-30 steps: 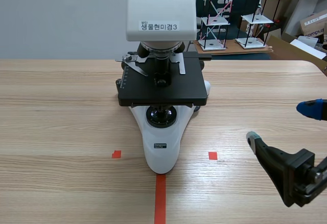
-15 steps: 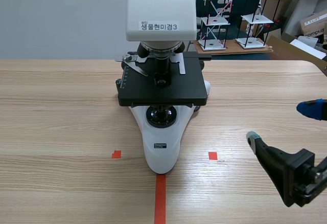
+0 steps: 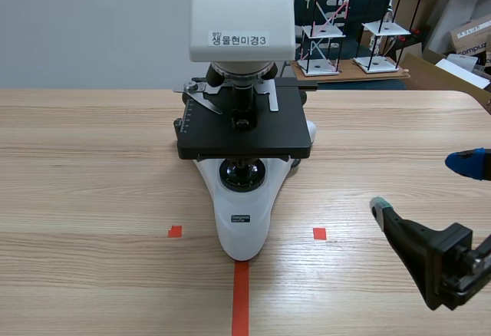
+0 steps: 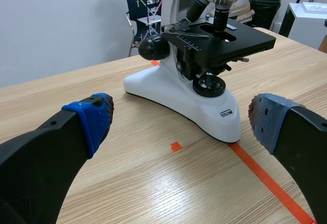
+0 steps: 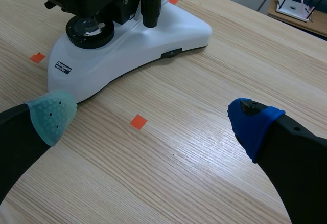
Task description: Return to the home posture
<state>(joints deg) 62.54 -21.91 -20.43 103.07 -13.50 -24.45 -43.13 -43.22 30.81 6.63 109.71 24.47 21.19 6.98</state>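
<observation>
white-bodied microscope with a black stage (image 3: 245, 133) stands mid light wooden table (image 3: 92, 167), its foot on the far end of the red tape line and its long axis running away from the robot. right gripper (image 3: 423, 186) is low by the table's right side, well apart from it, jaws released, nothing held. left gripper (image 4: 181, 117) is likewise spread and bare; its arm is not in the scene view. the microscope lies ahead of both, so drawing back homeward looks unobstructed.
</observation>
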